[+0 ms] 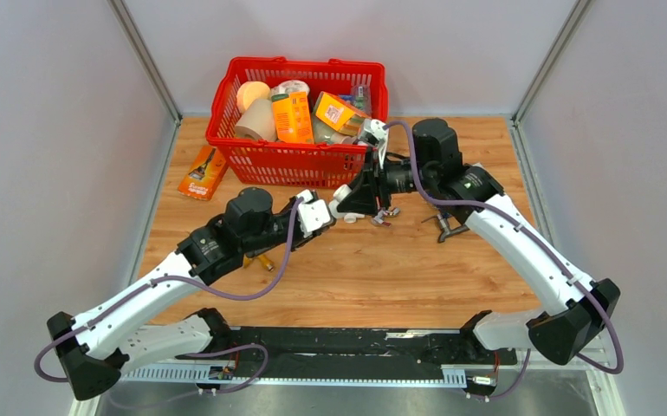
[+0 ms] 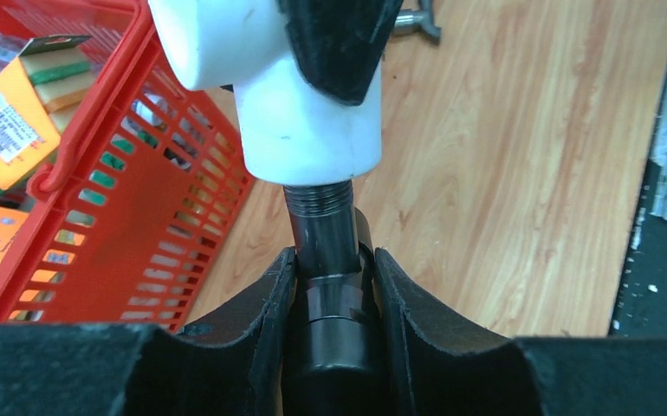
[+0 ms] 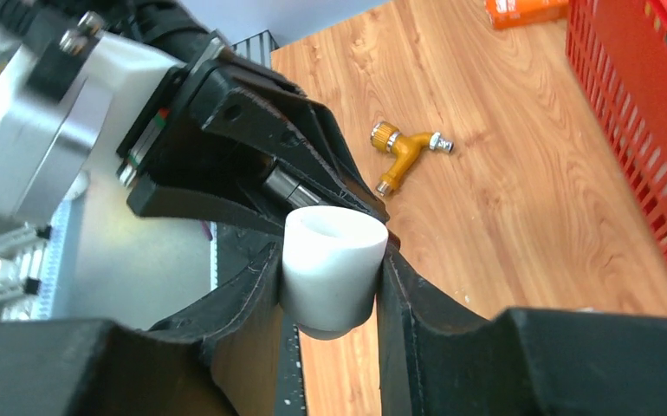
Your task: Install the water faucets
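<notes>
Centrally, left gripper (image 2: 334,264) clamps the dark faucet (image 2: 321,221), its threaded end meeting a white fitting (image 3: 334,277) clamped in the right gripper (image 3: 330,253).

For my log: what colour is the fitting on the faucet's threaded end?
The fitting is white, clearest in the left wrist view.

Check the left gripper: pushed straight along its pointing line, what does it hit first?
The white elbow fitting, held in the right gripper. The left gripper is shut on the dark faucet, whose threaded end sits at the fitting's mouth.
</notes>
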Motion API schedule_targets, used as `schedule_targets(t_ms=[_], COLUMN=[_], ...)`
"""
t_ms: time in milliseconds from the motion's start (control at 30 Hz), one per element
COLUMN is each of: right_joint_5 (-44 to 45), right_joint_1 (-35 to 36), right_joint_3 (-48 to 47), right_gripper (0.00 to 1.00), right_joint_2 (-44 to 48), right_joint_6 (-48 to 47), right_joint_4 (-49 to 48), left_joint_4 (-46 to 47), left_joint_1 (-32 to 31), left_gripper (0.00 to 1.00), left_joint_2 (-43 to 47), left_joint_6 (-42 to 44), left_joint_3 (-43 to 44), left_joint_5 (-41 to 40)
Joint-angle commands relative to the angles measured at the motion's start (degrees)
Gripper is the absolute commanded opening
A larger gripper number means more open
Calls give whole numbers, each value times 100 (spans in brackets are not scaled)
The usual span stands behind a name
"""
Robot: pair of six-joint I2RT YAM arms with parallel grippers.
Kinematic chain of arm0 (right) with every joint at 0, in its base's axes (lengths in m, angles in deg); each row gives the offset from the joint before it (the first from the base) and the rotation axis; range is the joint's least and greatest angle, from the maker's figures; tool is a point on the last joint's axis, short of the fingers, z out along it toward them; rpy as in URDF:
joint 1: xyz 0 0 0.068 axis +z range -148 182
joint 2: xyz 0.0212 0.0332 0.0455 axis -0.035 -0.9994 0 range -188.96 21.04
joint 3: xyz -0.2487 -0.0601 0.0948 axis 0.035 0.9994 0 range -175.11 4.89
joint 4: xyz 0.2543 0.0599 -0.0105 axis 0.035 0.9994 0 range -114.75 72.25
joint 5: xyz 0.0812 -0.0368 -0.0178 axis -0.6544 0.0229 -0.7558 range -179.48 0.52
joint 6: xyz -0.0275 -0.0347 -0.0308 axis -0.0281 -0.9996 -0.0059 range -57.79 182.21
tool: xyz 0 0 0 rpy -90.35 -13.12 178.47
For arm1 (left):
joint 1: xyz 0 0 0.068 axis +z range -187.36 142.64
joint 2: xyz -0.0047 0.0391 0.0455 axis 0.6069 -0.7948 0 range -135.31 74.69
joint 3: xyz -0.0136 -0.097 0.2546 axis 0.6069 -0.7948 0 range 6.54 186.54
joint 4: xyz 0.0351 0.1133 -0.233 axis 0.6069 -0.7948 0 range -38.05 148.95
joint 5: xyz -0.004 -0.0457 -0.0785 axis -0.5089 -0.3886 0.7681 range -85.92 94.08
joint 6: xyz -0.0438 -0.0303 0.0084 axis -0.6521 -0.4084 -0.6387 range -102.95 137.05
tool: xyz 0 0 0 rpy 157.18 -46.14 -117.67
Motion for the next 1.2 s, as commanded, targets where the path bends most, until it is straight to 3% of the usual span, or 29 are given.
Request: schedule_targets(t_ms=[0,500,900,1067,1167], right_joint_5=[1142,3147,4342,4518,4545], right_joint_1=[55,55,239,266,266], right_joint_3=[104,912,983,860,790], right_gripper=[0,0,4,12,23], right_joint_2=[-243,82,240,258,258], right_joint_6=[1101,3993,5058,5102,5084], right_joint_4=[-3,-118,401,418,419], left_joint_4=[1846,4869,6935,7357,7428], left_joint_1=[-461,-1401,-2053,-2053,-2044], left_gripper=[0,0,0,0,0], left_joint_2=[302,610,109,-49,-32], left_joint_6=[300,791,1574,1487,1294], left_joint_3=[-32,-1597,-2450,-2679,-2810], left_joint_5=[-446,-2380,-3954,-4060,-4034])
